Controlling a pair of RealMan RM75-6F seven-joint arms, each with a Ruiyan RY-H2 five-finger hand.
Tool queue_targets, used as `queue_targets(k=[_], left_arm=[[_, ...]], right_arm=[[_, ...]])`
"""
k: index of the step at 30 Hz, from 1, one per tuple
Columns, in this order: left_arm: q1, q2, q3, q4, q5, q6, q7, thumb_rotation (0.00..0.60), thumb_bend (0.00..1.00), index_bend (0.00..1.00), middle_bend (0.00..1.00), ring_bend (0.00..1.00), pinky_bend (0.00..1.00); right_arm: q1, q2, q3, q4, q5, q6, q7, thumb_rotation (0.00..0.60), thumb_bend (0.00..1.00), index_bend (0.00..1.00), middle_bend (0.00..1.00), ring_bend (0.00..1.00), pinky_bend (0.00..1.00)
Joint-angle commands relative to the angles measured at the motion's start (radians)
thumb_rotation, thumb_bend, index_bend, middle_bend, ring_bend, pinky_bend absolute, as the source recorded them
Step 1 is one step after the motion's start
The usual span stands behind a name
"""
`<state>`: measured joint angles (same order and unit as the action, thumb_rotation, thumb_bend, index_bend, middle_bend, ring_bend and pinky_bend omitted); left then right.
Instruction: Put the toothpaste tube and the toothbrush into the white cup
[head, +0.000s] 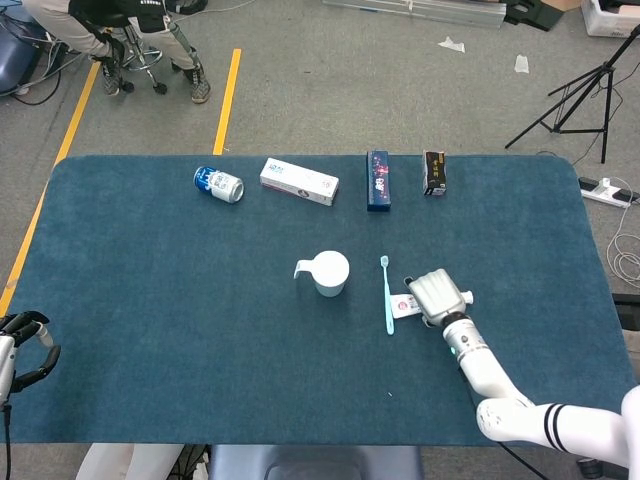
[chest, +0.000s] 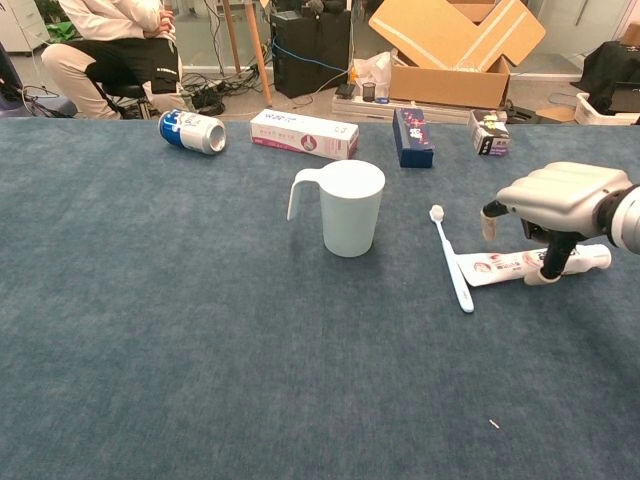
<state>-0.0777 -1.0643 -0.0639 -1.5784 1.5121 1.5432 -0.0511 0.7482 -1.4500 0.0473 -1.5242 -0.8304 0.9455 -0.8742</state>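
Observation:
The white cup (head: 331, 272) (chest: 351, 208) stands upright mid-table, handle to the left. Right of it lies the light-blue toothbrush (head: 387, 295) (chest: 450, 258), head pointing away. The toothpaste tube (head: 403, 303) (chest: 500, 266) lies flat just right of the brush. My right hand (head: 435, 296) (chest: 555, 200) hovers palm-down over the tube's right half, thumb down at its near side and fingers hanging at its far side; the tube still rests on the cloth. Only the bent fingers of my left hand (head: 22, 342) show at the lower left edge, holding nothing.
Along the far edge lie a blue-and-white can (head: 218, 184) (chest: 193, 131), a white carton (head: 299, 181), a dark blue box (head: 377, 180) and a small dark box (head: 434, 172). The blue cloth table (head: 180, 330) ends just behind them.

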Motion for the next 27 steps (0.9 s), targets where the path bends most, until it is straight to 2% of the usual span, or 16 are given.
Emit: queue_targets(k=[1,27], left_arm=[[0.000,0.001,0.000,-0.001,0.000,0.000,-0.001,0.600,0.32,0.60,0.39,0.36,0.44],[-0.004,0.006,0.001,-0.007,0.003,-0.008,-0.018,0.600,0.32,0.60,0.39,0.37,0.44]], right_arm=[[0.011,-0.015,-0.002,0.011,0.020,0.000,-0.010,0.600,0.10,0.37,1.00,1.00,1.00],[0.070,-0.076,0.008,0.053,0.181,-0.009,-0.011,0.600,0.14,0.44,1.00,1.00,1.00]])
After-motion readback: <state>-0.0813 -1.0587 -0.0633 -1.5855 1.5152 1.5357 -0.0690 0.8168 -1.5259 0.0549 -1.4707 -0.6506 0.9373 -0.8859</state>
